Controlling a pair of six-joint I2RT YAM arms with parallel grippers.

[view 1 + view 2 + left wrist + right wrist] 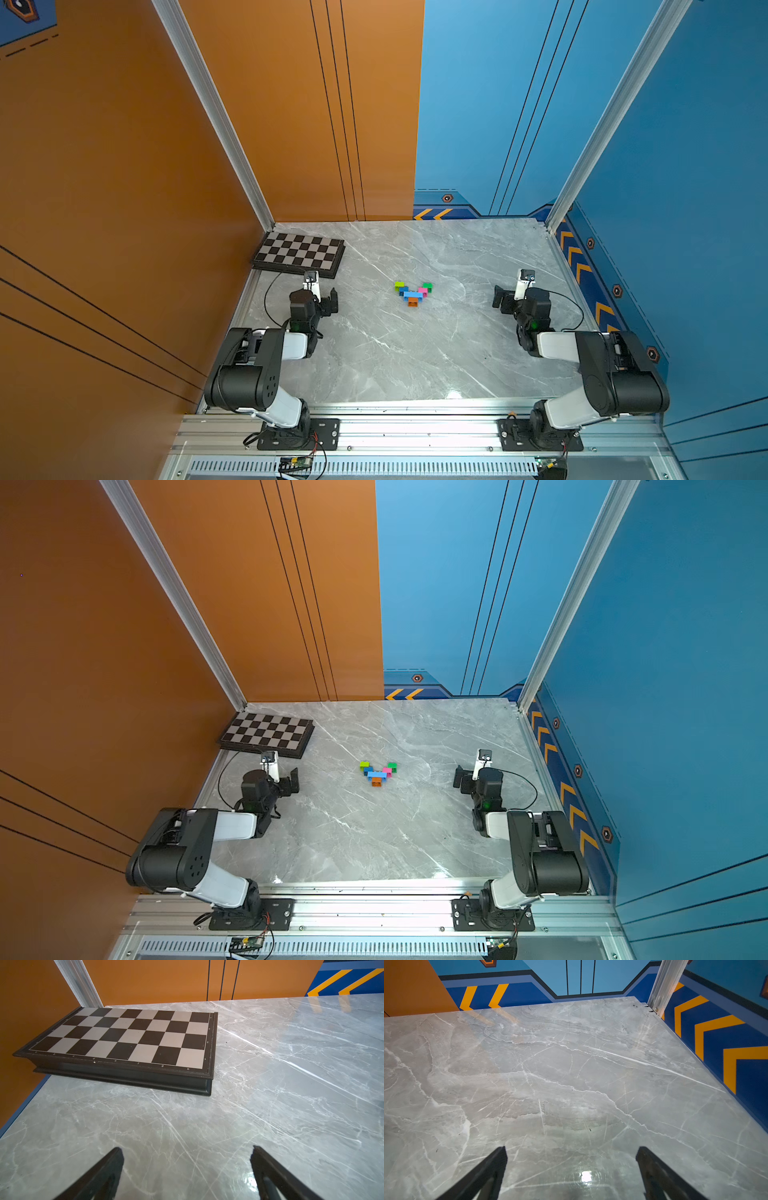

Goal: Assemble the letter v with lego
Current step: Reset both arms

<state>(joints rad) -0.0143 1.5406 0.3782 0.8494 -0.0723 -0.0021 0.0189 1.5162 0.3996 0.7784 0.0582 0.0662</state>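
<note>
The letter v (412,293) (377,773) lies flat mid-table in both top views, built of lego. Its orange point (412,302) faces the front edge, under a light-blue middle (413,294). Dark blue (403,290) and pink (422,291) bricks form the arms, tipped lime (399,285) and green (427,286). My left gripper (326,301) (291,781) (186,1151) stands open to its left, well apart. My right gripper (500,299) (461,779) (572,1151) stands open to its right, equally far. Neither wrist view shows the bricks; only bare marble lies between the jaws.
A folded black-and-silver chessboard (299,253) (268,733) (133,1039) lies in the back left corner, just beyond my left gripper. Orange and blue walls close in the grey marble table (415,353) on three sides. Both arm bases sit on the front rail.
</note>
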